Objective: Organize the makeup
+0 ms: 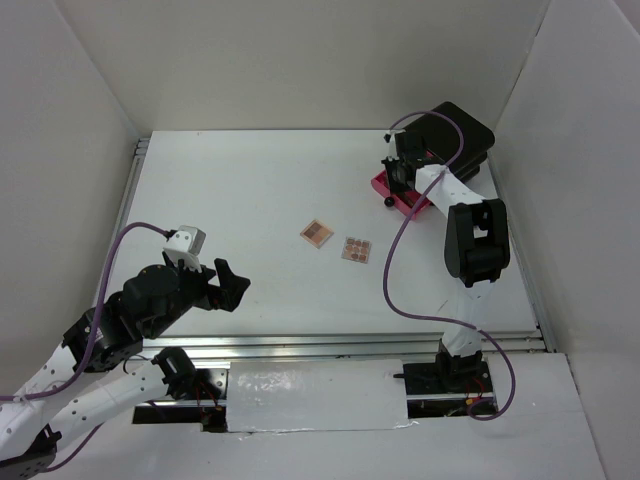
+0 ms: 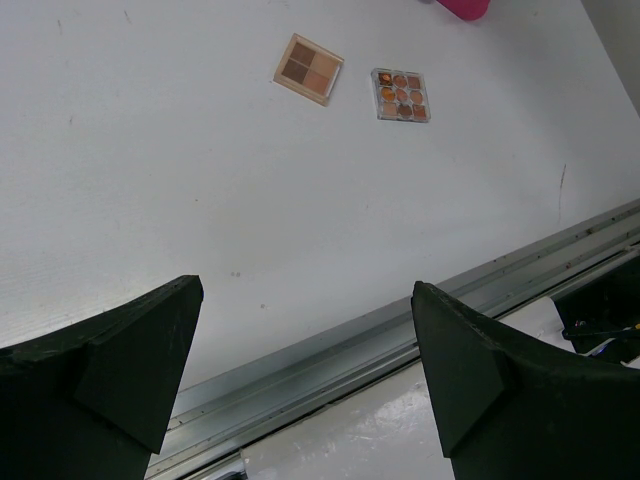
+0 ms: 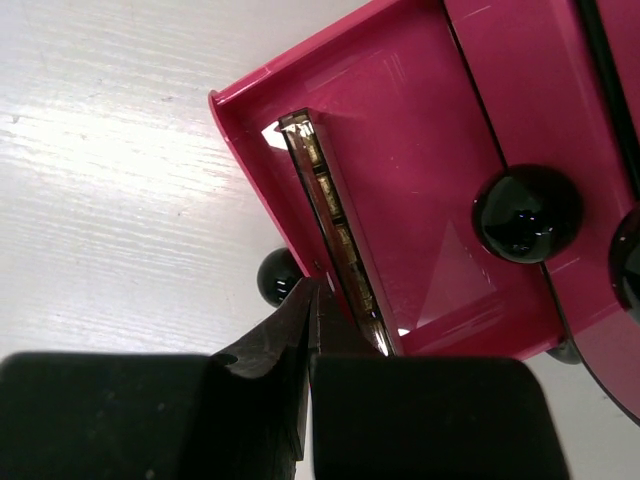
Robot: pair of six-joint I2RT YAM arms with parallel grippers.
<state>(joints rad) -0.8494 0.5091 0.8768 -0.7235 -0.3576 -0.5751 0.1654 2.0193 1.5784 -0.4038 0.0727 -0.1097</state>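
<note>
Top view: a white desk (image 1: 230, 190) walled in white on three sides, with a metal rail (image 1: 340, 342) along its near edge. Two small square tan palettes lie flat near the middle, just beside each other with bare desk all around: a four-pan palette (image 1: 317, 232) and a nine-pan palette (image 1: 356, 249). The left gripper (image 1: 232, 285) hovers wide apart over the near left. The right arm reaches to the far right corner, where a pink drawer (image 1: 400, 195) juts from a black box (image 1: 455, 135).

Left wrist view: both black fingers (image 2: 130, 360) are spread wide, nothing between them. Both square palettes sit well beyond.

Right wrist view: the right gripper (image 3: 308, 300) is closed tight at the drawer's outer wall. One narrow brown palette (image 3: 335, 240) stands on edge inside, against that wall. A round black knob (image 3: 527, 213) sits on the next pink drawer front.
</note>
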